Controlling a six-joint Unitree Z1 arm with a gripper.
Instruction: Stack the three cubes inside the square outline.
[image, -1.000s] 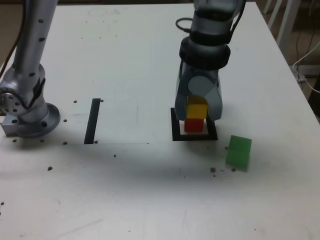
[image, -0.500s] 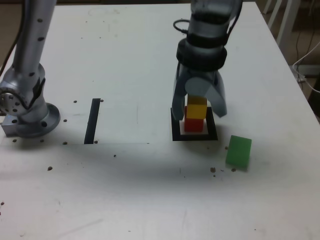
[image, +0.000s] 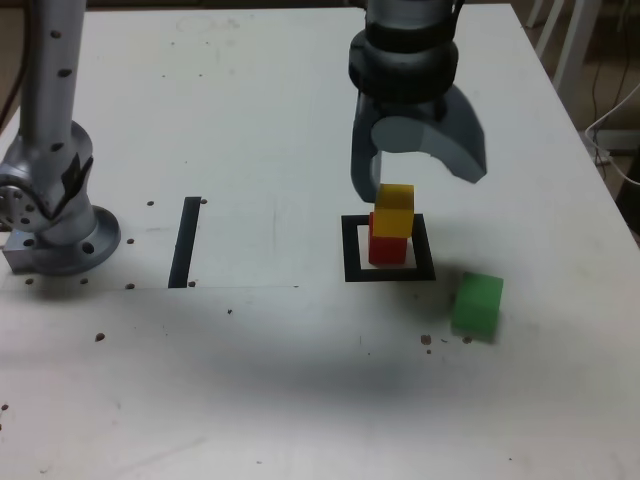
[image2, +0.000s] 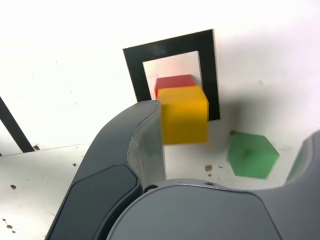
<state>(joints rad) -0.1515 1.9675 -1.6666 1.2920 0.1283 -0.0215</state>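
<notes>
No text, label, brand, number or sign can be read in either view.
</notes>
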